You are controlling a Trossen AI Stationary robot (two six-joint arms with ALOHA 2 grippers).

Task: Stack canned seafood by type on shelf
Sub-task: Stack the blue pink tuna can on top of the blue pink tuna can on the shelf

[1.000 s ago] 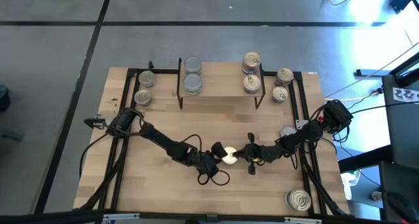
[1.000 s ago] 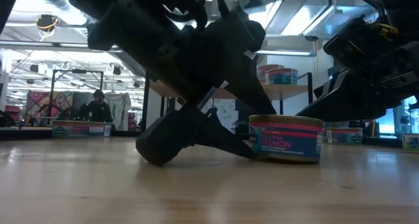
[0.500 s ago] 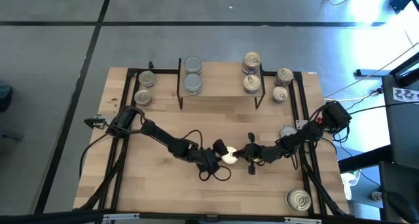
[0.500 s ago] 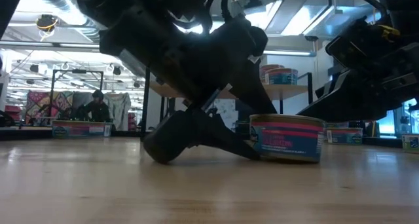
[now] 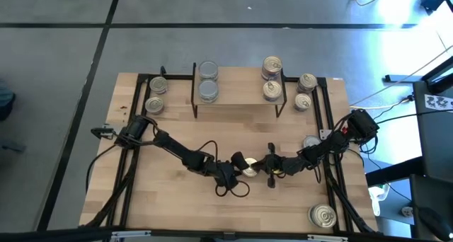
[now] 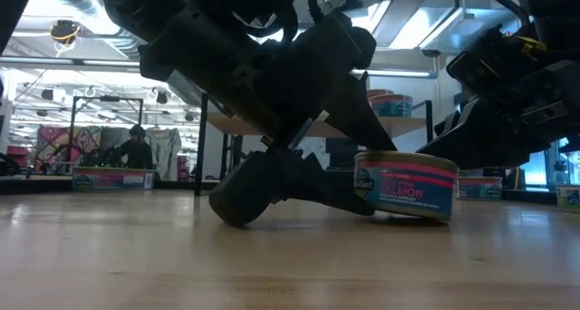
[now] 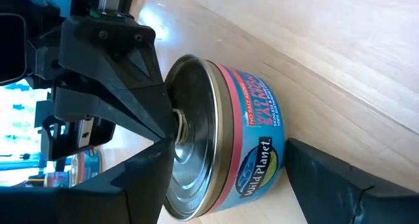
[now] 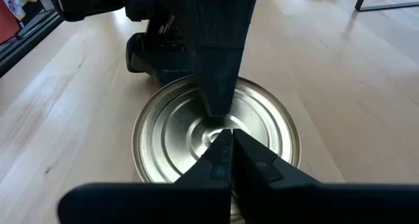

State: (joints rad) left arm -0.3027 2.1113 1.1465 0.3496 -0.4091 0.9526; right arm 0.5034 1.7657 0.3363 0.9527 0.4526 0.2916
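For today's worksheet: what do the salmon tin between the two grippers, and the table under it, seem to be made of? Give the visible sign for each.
The salmon tin: apparently metal, with a shiny silver end pressed in concentric rings that reflects light; its side carries a glossy blue and pink label, paper or print, hard to tell. The table: light wood, judging by its grain lines and plank seams, with a smooth, faintly satin finish.

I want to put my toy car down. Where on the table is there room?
The near-left corner of the table is bare, as is the strip between the shelf and the arms. It's crowded mid-table, where the left gripper and shut right gripper meet at the salmon can.
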